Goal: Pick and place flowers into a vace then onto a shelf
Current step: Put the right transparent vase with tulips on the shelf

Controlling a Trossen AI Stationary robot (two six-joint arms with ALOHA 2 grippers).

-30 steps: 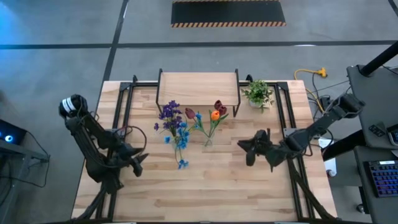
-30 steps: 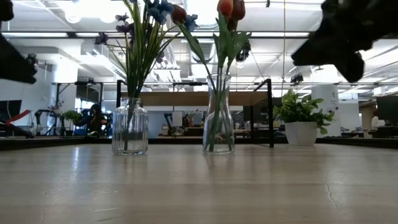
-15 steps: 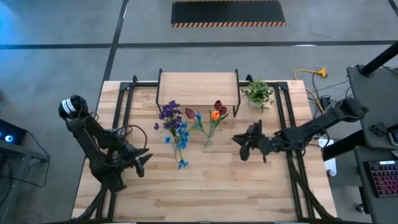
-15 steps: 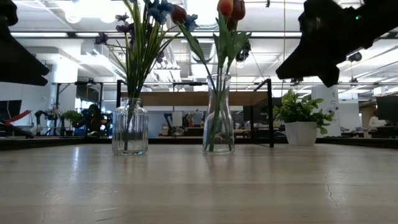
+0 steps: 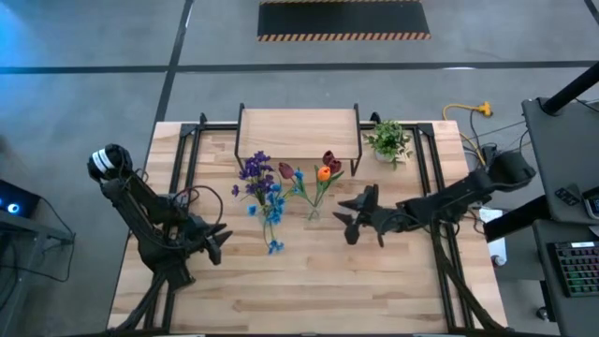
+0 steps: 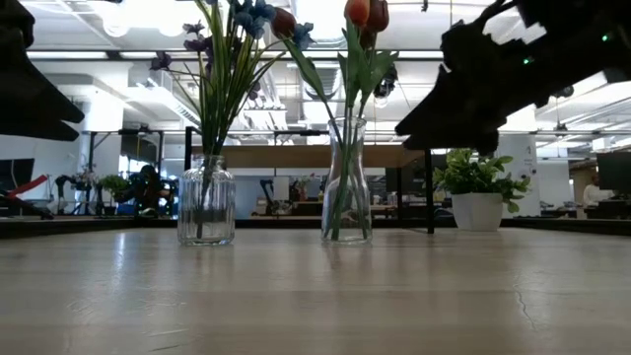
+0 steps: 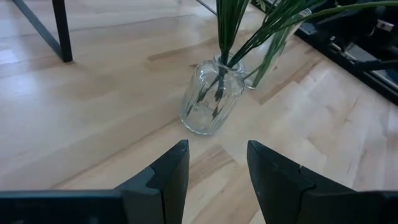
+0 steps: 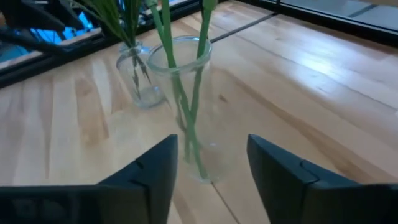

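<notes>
Two arms: both dark arms reach over the wooden bench [image 5: 309, 281], the left from the left edge, the right from the right edge.
Bench: light wooden boards, carrying the shelf, two glass vases and a potted plant.
Shelf: the shelf [image 5: 298, 131] stands at the far middle of the bench, a light wooden top on thin black legs; nothing rests on it.
Potted plant: a leafy green potted plant [image 5: 388, 140] in a white pot sits just right of the shelf (in the low view it shows behind the right arm).
Left vase: a squat ribbed glass jar [image 6: 206, 202] stands upright in front of the shelf, holding the purple and blue flowers [image 5: 262, 183]; one small blue bloom [image 5: 274, 247] hangs out in front of it on a long curving stem.
Right vase: a taller, slim glass vase [image 6: 347, 182] stands upright beside the jar, apart from it, holding the orange bud and dark red tulips [image 5: 326, 168] on long green stems.
Right end effector: the right end effector [image 5: 348, 215] hangs above the bench just right of the slim vase, fingers [image 8: 155, 168] spread apart and released, with the vase [image 8: 186, 106] straight ahead of them and not touched.
Left end effector: the left end effector [image 5: 217, 243] waits above the bench left of the jar, well apart from it, fingers [image 7: 171, 171] parted and grasping nothing; the jar [image 7: 211, 99] lies ahead of them.
</notes>
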